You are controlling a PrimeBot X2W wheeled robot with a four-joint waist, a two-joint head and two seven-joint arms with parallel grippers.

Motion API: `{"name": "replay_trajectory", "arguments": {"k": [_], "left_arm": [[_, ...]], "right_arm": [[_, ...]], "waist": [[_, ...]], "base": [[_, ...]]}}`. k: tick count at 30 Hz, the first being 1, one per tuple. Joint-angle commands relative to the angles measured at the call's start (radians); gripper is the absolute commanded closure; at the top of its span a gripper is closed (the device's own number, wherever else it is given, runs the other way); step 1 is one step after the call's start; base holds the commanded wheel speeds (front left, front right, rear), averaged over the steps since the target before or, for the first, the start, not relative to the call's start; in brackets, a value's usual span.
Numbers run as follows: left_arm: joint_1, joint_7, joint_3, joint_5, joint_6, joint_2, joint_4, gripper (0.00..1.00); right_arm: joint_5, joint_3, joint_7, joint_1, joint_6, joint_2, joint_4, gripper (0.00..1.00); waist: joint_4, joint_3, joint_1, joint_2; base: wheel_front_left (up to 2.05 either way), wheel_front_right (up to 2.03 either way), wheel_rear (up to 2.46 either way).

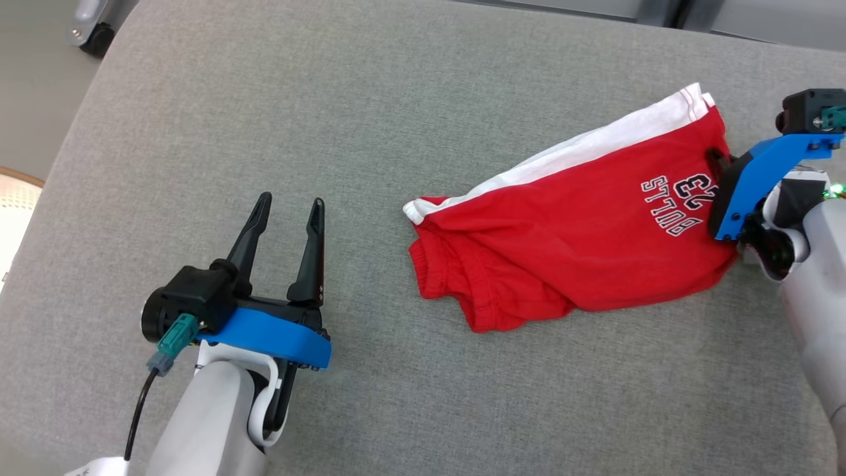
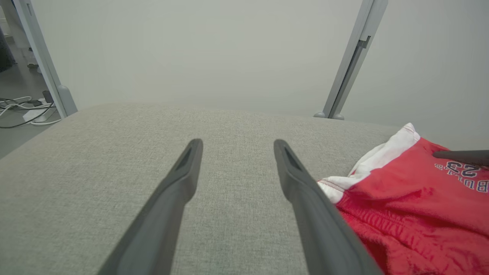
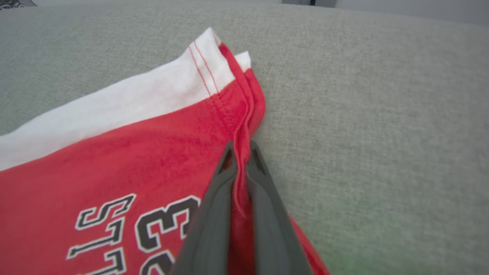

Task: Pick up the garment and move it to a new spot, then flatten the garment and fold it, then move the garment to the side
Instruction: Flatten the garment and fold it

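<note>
Garment [image 1: 568,244]: red shorts with a white band [image 1: 595,142] along one side are shown lying on the right half of the padded surface, spread mostly flat.
Gathered end [image 1: 456,277]: the rumpled, elasticated end of the garment is turned toward the middle of the surface.
Lettering [image 1: 681,201]: "BULLS 23" is printed in dark, white-edged characters near the hem and is read sideways in the head view.
Right gripper [image 3: 241,146]: its jaws are seen closed on the red hem edge of the garment [image 3: 114,160], with a ridge of cloth pinched between the two fingers, just below the white corner.
Right gripper, head view [image 1: 719,162]: it is placed at the garment's right edge, beside the lettering.
Left gripper [image 1: 291,199]: its fingers are spread apart with nothing between them, and it is held over bare fabric at the lower left, well apart from the garment.
Left gripper, own wrist view [image 2: 237,142]: grey cloth is seen through the gap, and the garment [image 2: 412,206] is seen at the right.
Padded surface [image 1: 396,99]: a grey woven cushion with a rounded far edge, on which the garment is borne.
Background: two pale metal posts [image 2: 351,57] and loose cables [image 2: 23,110] on the floor are seen beyond the surface.
</note>
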Motion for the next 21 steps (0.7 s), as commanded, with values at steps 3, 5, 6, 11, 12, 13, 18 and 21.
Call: {"name": "replay_trajectory", "arguments": {"k": [3,5,6,11,12,13,18,21], "left_arm": [[-0.027,-0.004,-0.022,-0.02,-0.002,0.021,0.007,0.0],[-0.032,-0.004,-0.031,-0.028,-0.002,0.031,0.012,0.0],[-0.035,-0.004,-0.033,-0.032,-0.002,0.036,0.014,0.0],[-0.027,-0.004,-0.034,-0.052,-0.002,0.05,0.034,0.0],[-0.023,-0.004,-0.031,-0.057,-0.002,0.052,0.039,0.0],[-0.021,-0.004,-0.03,-0.062,-0.002,0.053,0.045,0.0],[-0.013,-0.004,-0.022,-0.088,-0.002,0.059,0.081,0.0],[-0.014,-0.004,-0.025,-0.093,-0.002,0.06,0.09,0.0]], "right_arm": [[0.022,0.003,-0.015,0.034,0.0,0.009,0.0,1.0],[0.037,0.006,-0.023,0.041,0.0,0.014,-0.016,1.0],[0.045,0.007,-0.026,0.046,0.0,0.013,-0.024,1.0],[0.077,0.009,-0.059,0.075,0.0,-0.008,-0.055,1.0],[0.081,0.008,-0.066,0.081,0.0,-0.011,-0.058,1.0],[0.081,0.005,-0.074,0.086,0.0,-0.017,-0.057,1.0],[0.073,-0.012,-0.112,0.106,0.0,-0.045,-0.055,1.0],[0.051,-0.013,-0.129,0.111,0.0,-0.065,-0.053,1.0]], "waist": [[-0.026,-0.015,0.0,-0.0001],[-0.042,-0.025,0.0,-0.0001],[-0.05,-0.029,0.0,-0.0001],[-0.097,-0.059,0.0,-0.0001],[-0.106,-0.066,0.0,-0.0001],[-0.114,-0.072,0.0,-0.0001],[-0.149,-0.111,0.0,-0.0001],[-0.158,-0.125,0.0,-0.0001]], "base": [[0.0,0.0,0.0],[0.0,0.0,0.0],[0.0,0.0,0.0],[0.0,0.0,0.0],[0.0,0.0,0.0],[0.0,0.0,0.0],[0.0,0.0,0.0],[0.0,0.0,0.0]]}}
